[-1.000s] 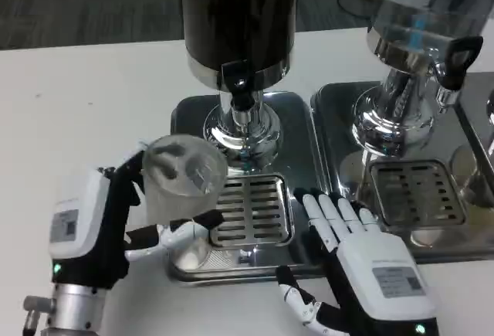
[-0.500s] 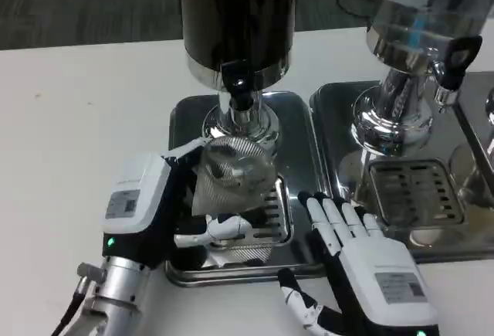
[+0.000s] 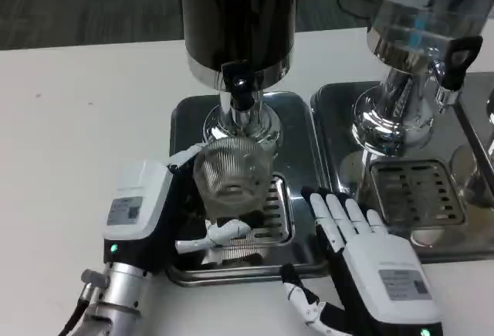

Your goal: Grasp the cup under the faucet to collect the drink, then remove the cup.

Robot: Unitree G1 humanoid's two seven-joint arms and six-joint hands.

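While the left hand lets go of it, the cup stands beneath the faucet.

- From my station the feed was bright and evenly lit; the white table read almost washed out.
- Hard highlights glared off the chrome base of the right dispenser and off the steel tray.
- The dark dispenser was a near-black mass with little detail.
- The clear cup looked soft and hazy, its edges hard to trace.
- Shadows were short and faint beneath my left hand.
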